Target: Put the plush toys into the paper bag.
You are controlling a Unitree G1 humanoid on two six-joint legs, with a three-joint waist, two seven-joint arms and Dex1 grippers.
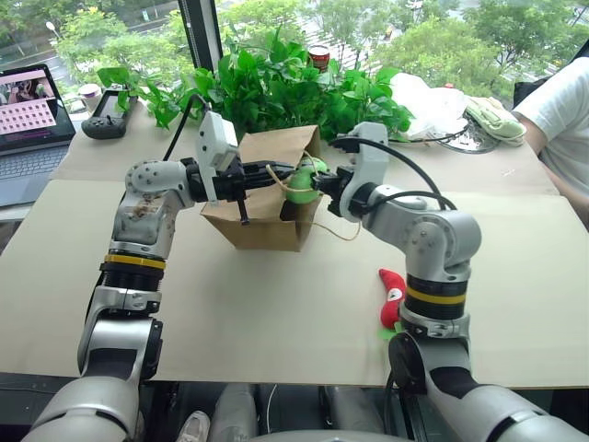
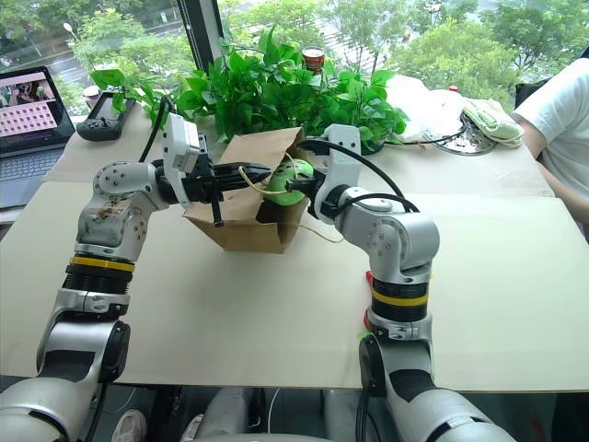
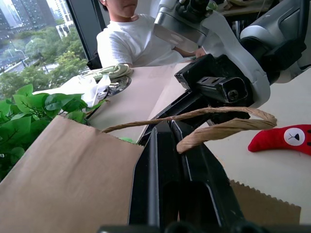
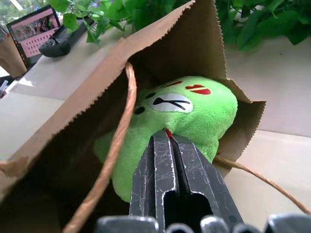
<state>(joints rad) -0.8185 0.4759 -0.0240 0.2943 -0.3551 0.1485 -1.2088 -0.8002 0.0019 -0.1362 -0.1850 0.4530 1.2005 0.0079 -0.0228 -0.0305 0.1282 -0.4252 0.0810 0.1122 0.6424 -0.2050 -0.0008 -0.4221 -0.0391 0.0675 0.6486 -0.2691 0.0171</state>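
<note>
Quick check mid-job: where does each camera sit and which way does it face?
Head pair: on the head, looking forward and down at the table; both arms show.
Left wrist: along the left gripper, shut on the paper bag handle.
Right wrist: along the right gripper, shut on the green plush toy at the bag mouth.
Shared: bag, plants.

The two head views look forward and down over the table (image 1: pixel 276 313) toward its far edge. They share the paper bag (image 1: pixel 262 221). The left wrist view looks close along the bag's rim; the right wrist view looks closely into its mouth.
</note>
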